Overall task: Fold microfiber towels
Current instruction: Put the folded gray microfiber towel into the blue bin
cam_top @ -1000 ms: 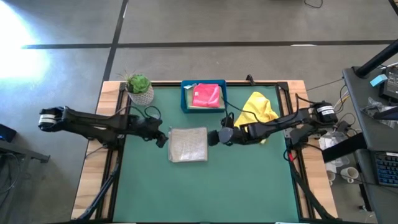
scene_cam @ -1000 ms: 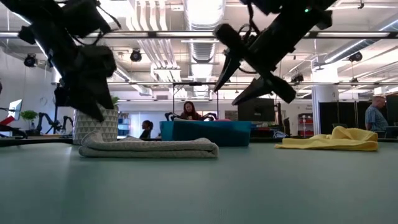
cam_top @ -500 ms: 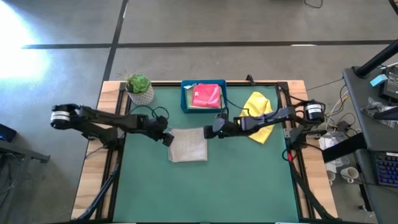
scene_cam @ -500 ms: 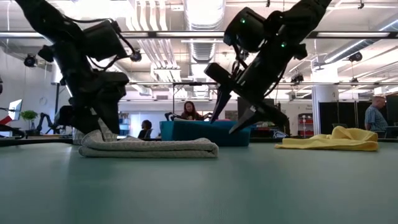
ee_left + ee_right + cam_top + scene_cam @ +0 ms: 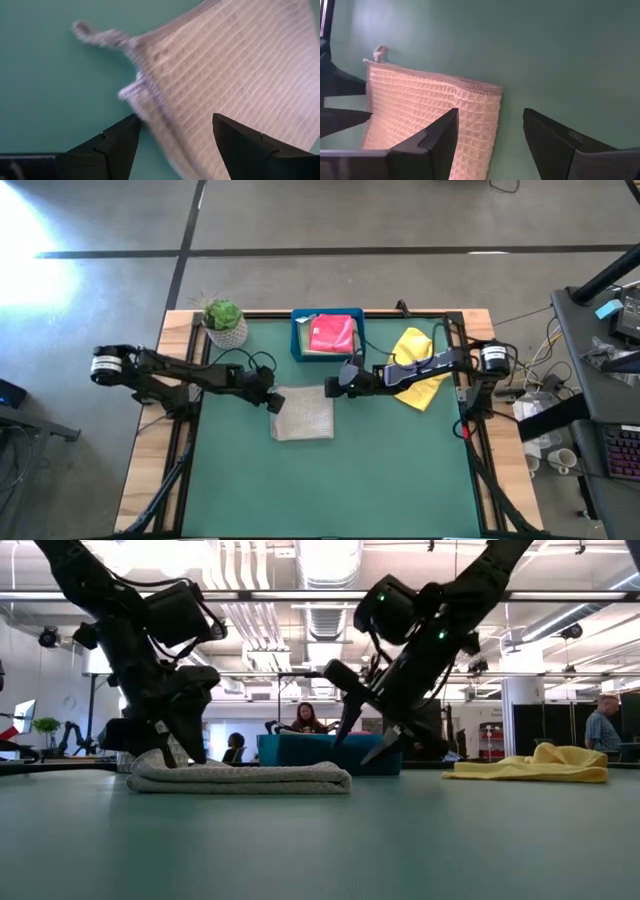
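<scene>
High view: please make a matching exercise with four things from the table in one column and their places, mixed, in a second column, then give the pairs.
Things:
1. folded light grey waffle-weave towel
2. crumpled yellow microfiber towel
3. hot pink towel
4. small potted green plant

Places:
A. in the blue rectangular plastic tray
B. table's far left corner
C. between both grippers
D. under the right arm

Pairs: 1-C, 2-D, 3-A, 4-B

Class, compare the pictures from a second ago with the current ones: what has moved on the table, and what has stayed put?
The right gripper moved from the folded light grey waffle-weave towel's right edge to its far right corner, fingers open. The left gripper lowered onto the left corner, also open. Neither grips yet. The towel, crumpled yellow cloth, blue plastic tray and potted plant stayed put.
</scene>
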Tool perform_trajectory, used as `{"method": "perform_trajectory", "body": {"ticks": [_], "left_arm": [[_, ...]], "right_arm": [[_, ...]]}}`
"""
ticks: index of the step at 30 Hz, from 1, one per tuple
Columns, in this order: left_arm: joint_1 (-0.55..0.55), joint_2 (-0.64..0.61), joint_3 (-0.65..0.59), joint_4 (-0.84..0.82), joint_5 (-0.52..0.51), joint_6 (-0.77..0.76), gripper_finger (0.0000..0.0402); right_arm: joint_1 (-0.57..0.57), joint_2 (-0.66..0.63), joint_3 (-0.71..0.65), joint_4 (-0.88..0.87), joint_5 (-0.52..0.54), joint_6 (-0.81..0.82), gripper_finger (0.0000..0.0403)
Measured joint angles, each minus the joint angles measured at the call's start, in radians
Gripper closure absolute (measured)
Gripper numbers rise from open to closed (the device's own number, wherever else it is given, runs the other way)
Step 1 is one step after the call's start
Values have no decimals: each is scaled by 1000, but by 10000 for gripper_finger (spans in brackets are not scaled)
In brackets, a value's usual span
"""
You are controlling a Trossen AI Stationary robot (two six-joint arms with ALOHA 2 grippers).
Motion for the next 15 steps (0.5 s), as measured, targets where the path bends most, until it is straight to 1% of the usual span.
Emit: {"method": "perform_trajectory", "body": {"ticks": [4, 7, 12, 15], "left_arm": [[0, 4, 0, 38, -1, 5, 164], [0, 4, -3, 40, -7, 7, 173], [0, 5, -5, 54, -29, 7, 208], [0, 5, -5, 67, -35, 35, 235]], "right_arm": [[0, 52, 10, 52, -9, -11, 193], [-5, 82, 27, 59, -44, -23, 193], [-7, 123, 69, 55, -78, -71, 195], [-8, 134, 100, 50, -98, -121, 214]]}}
